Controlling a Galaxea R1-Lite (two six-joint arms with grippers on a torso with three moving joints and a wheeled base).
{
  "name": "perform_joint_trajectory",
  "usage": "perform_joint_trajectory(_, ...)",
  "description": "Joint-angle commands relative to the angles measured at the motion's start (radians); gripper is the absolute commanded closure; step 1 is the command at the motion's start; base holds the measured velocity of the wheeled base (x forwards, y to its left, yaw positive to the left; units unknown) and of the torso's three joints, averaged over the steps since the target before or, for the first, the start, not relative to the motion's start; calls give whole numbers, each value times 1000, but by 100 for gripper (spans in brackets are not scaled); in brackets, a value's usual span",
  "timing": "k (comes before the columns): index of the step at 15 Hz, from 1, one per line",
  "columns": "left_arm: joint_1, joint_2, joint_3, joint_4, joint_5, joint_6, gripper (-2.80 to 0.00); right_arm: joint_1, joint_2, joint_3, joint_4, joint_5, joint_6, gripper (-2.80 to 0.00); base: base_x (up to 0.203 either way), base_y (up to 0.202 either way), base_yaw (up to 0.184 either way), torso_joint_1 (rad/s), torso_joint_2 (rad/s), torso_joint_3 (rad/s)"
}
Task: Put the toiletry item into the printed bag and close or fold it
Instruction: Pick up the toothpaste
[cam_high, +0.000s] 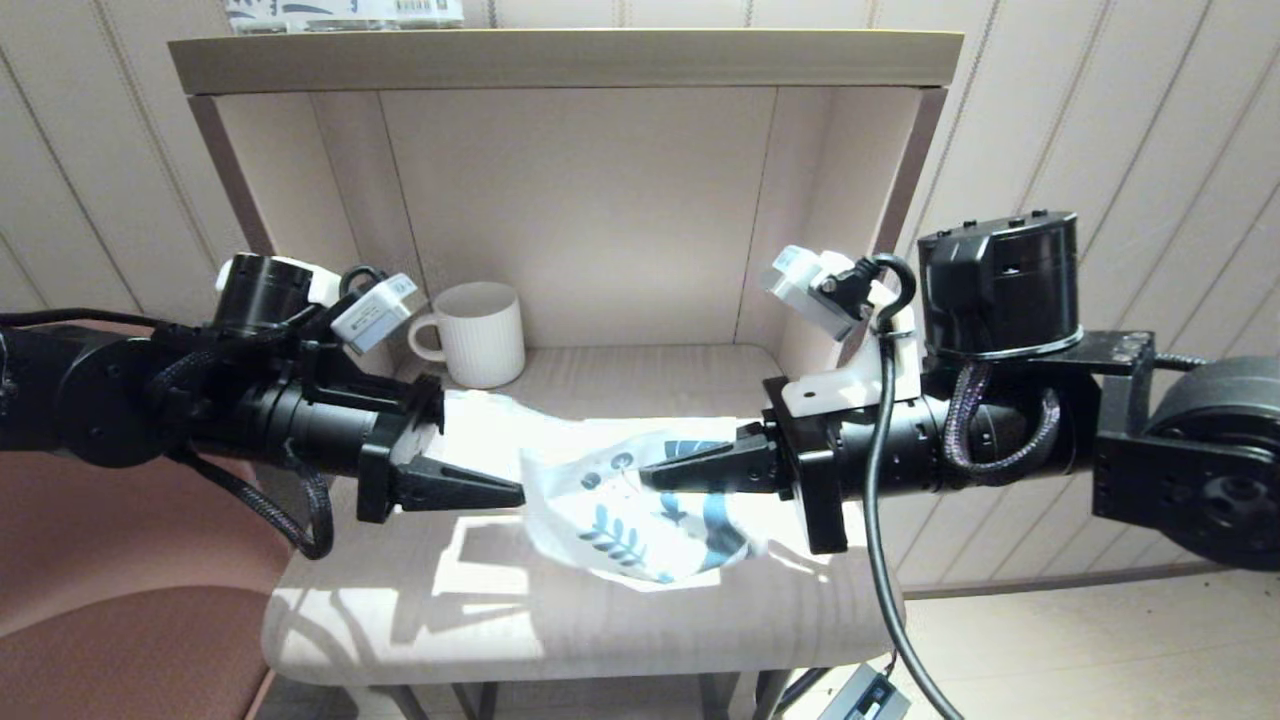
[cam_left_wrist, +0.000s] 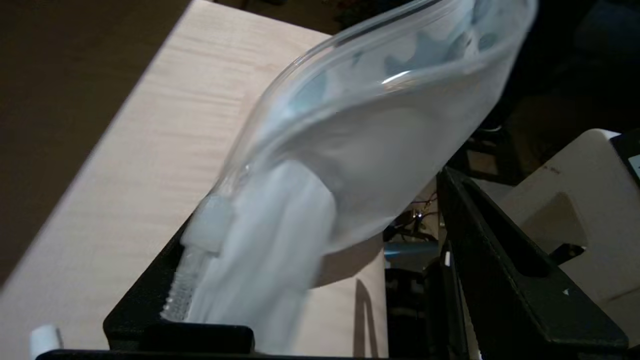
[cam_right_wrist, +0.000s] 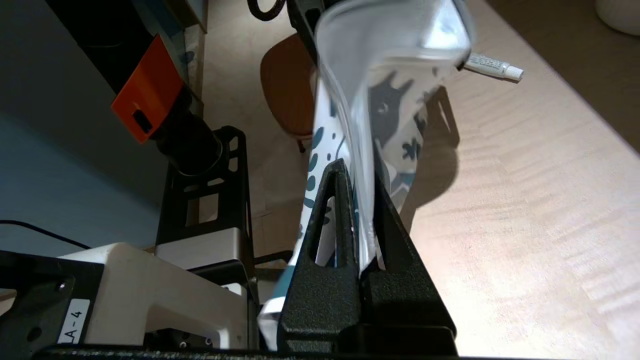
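- The right gripper (cam_right_wrist: 357, 200) is clamping its fingers fully together on the printed end of the printed bag (cam_high: 640, 500), holding it up off the surface (cam_high: 480, 620) in front of the shelf.
- The left gripper (cam_high: 500, 492) is standing with its fingers spread wide at the bag's clear end; in the left wrist view the zip rim and white slider (cam_left_wrist: 210, 227) are lying against one finger, the other finger standing apart, so it is holding nothing firmly.
- The bag is sagging between the two grippers, its film bowing and creasing: it is looking light, limp and slippery, likely to slide from a loose pinch. Taking it at the stiffer zip rim near the slider seems the safer hold.
- The toiletry item (cam_right_wrist: 492, 66), a thin white packet, is lying on the surface beyond the bag's far end, outside it and touched by neither gripper.
- It is looking light and rigid enough to pinch across its middle, though small and low-lying, so a fingertip could easily skid it away.
- A white ribbed mug (cam_high: 482, 334) is standing at the back, well apart.
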Motion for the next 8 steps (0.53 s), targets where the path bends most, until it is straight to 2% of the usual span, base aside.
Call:
perform_joint_trajectory(1,40,-7,23,0,-6,14,-280,-8,-15,7,-2,6,-5,0,0,0,0,0,0,0)
perform_joint_trajectory(4,94,-31,73,1,-7,45,-280,-26,-32,8,-2,7,-6,0,0,0,0,0,0,0)
perform_joint_trajectory(8,130,-58,114,1,-5,49,-280,-26,-51,16,-2,7,-6,0,0,0,0,0,0,0)
